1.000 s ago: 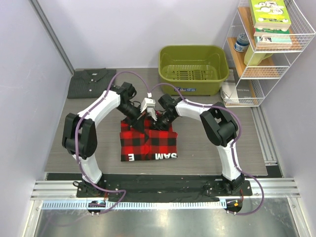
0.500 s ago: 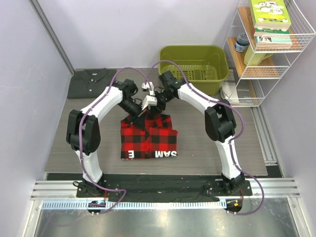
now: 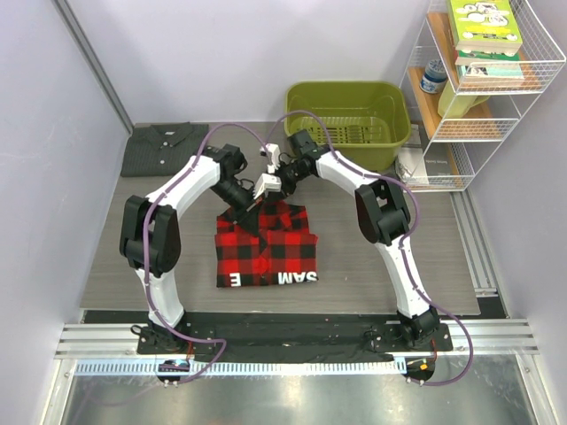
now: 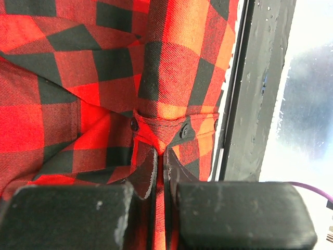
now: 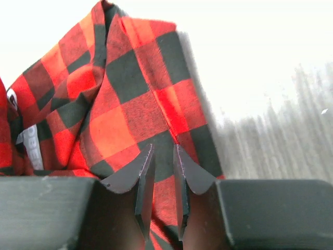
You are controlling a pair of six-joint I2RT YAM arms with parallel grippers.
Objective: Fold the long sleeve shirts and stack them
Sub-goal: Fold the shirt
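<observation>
- Shirts are numbering two: the plaid shirt (image 3: 266,252) is lying folded in the middle of the table (image 3: 372,266), and the grey shirt (image 3: 164,149) is lying folded at its far-left corner, well apart.
- Left gripper (image 4: 160,161) is pinching the plaid shirt's fabric, jaws almost together.
- Right gripper (image 5: 162,156) is holding nothing just over the same shirt, its jaws standing only a narrow gap apart.

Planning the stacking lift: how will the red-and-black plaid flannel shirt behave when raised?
Probably floppy: the red-and-black plaid flannel shirt creases where the left gripper pinches it. Its fold may slump; fabric drapes loosely under the right gripper.
</observation>
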